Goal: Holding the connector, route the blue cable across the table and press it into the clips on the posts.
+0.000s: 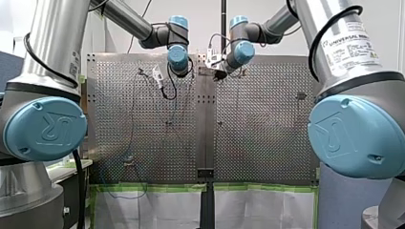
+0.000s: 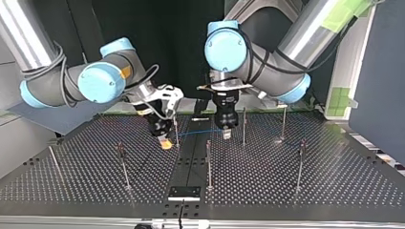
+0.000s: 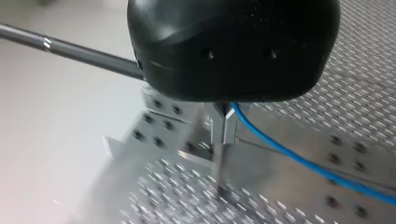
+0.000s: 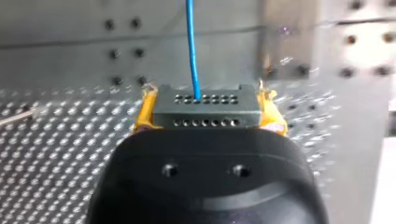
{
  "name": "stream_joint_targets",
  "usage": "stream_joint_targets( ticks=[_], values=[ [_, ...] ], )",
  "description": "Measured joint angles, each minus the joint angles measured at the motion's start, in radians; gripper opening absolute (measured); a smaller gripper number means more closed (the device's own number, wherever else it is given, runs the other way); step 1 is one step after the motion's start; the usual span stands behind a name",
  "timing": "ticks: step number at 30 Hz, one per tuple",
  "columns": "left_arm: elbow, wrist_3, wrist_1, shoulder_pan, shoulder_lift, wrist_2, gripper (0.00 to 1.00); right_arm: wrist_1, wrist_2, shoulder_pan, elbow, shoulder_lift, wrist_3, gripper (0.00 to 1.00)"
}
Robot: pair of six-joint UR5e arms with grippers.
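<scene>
My right gripper [image 4: 205, 106] is shut on a grey connector [image 4: 205, 111], which sits between its yellow pads [image 4: 144, 112]. The blue cable [image 4: 192, 46] leaves the connector's face and runs straight ahead over the table. In the left wrist view, my left gripper [image 3: 224, 140] has its metal fingers shut on the blue cable [image 3: 299, 161], just above the perforated plate. In the top view, the cable [image 2: 200, 131] spans the short gap between my right gripper [image 2: 165, 142] at the left and my left gripper [image 2: 226, 134] at the middle.
Thin upright posts stand around the grippers: one [image 2: 175, 128] beside my right gripper, one [image 2: 243, 125] beside my left, others at the near middle [image 2: 208, 162], right [image 2: 300, 164] and left [image 2: 123, 162]. A black bracket [image 2: 184, 192] sits on the table's near edge.
</scene>
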Motion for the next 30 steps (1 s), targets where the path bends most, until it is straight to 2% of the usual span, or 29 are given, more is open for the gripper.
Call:
stream_joint_targets(
  ticks=[7,11,17,21,25,30],
  values=[
    [0.000,-0.001,0.021,0.015,0.045,0.044,0.02,0.001,-0.057,-0.003,-0.002,-0.060,0.004,0.00],
    [0.000,0.000,0.024,0.028,0.028,0.061,0.02,0.001,-0.084,-0.003,-0.003,-0.097,0.006,0.00],
    [0.000,0.001,0.048,0.051,-0.026,0.074,0.02,-0.001,-0.090,-0.004,-0.003,-0.152,0.014,0.00],
    [0.000,0.002,0.060,0.075,-0.039,0.095,0.02,-0.002,-0.090,-0.004,-0.003,-0.147,0.018,0.00],
    [0.000,0.002,0.066,0.097,-0.042,0.120,0.02,-0.001,-0.089,-0.004,-0.003,-0.120,0.018,0.00],
    [0.000,-0.002,0.069,0.111,-0.042,0.130,0.02,0.000,-0.082,-0.008,0.003,-0.090,0.017,0.00]
  ],
)
